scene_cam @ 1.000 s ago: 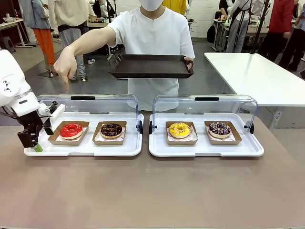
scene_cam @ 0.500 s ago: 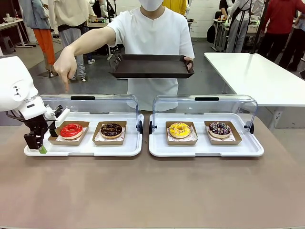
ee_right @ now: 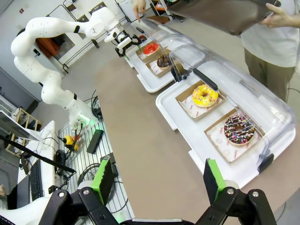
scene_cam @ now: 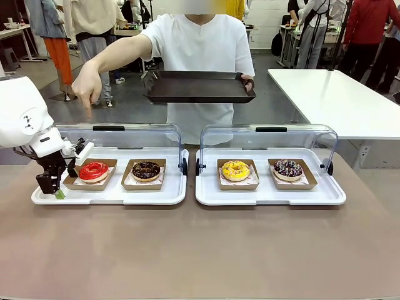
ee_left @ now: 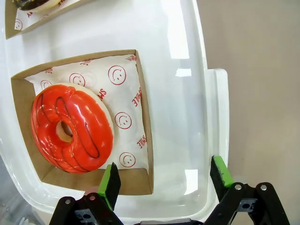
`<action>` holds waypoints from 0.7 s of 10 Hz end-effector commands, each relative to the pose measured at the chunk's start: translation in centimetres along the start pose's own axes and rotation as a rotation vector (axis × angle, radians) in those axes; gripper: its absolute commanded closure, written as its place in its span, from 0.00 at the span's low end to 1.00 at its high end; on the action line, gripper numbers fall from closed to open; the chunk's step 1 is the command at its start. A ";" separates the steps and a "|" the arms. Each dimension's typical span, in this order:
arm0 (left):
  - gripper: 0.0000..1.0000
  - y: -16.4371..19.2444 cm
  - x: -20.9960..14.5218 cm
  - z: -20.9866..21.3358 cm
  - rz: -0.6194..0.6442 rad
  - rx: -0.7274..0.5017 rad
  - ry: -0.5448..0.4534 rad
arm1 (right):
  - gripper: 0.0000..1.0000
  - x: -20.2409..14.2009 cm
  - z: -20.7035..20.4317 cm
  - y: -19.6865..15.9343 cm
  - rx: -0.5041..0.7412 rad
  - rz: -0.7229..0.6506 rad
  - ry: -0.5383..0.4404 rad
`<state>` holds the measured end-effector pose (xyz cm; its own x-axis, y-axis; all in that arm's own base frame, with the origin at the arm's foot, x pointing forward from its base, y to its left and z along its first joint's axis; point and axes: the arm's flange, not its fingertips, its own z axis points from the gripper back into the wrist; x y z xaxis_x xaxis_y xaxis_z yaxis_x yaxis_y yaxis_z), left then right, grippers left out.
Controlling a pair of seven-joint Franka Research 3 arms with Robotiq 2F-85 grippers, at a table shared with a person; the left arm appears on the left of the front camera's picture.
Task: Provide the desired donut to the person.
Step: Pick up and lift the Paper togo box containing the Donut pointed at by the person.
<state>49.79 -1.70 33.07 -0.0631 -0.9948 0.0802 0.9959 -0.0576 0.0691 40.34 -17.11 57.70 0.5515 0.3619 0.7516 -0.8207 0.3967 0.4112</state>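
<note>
Red-glazed donut (scene_cam: pixel 94 170) sits in its carton (ee_left: pixel 133 180) at the left of the front view, on the white tray (ee_left: pixel 176 117), under the person's pointing hand (scene_cam: pixel 86 87); my left gripper (ee_left: pixel 166 177) has shifted in from the tray edge and its jaws have narrowed, still spread astride the carton's side wall, nothing pinched; I read that as the grab starting; right gripper (ee_right: pixel 157 180) hangs wide apart.
</note>
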 end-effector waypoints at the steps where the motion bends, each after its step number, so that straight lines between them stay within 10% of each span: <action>1: 0.54 0.4 -0.2 -0.3 -0.010 0.015 0.032 | 0.00 -0.1 -0.1 0.0 0.004 0.002 -0.004; 2: 0.54 0.3 -0.3 -0.4 -0.014 0.011 0.031 | 0.00 -0.1 -0.1 0.0 0.004 0.002 -0.004; 3: 1.00 0.3 -0.3 -0.4 -0.014 0.005 0.032 | 0.00 -0.1 -0.1 0.0 0.004 0.002 -0.004; 4: 0.58 0.3 -0.3 -0.4 -0.013 0.000 0.032 | 0.00 -0.1 -0.1 0.0 0.004 0.002 -0.004; 5: 1.00 0.3 -0.3 -0.5 -0.013 0.000 0.032 | 0.00 -0.1 -0.1 0.0 0.004 0.002 -0.004; 7: 1.00 0.3 -0.3 -0.4 -0.011 -0.001 0.034 | 0.00 -0.1 -0.1 0.0 0.004 0.002 -0.004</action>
<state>49.85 -1.56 32.73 -0.0696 -0.9951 0.0700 0.9957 -0.0650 0.0665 40.34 -17.11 57.70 0.5515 0.3619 0.7516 -0.8207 0.3967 0.4112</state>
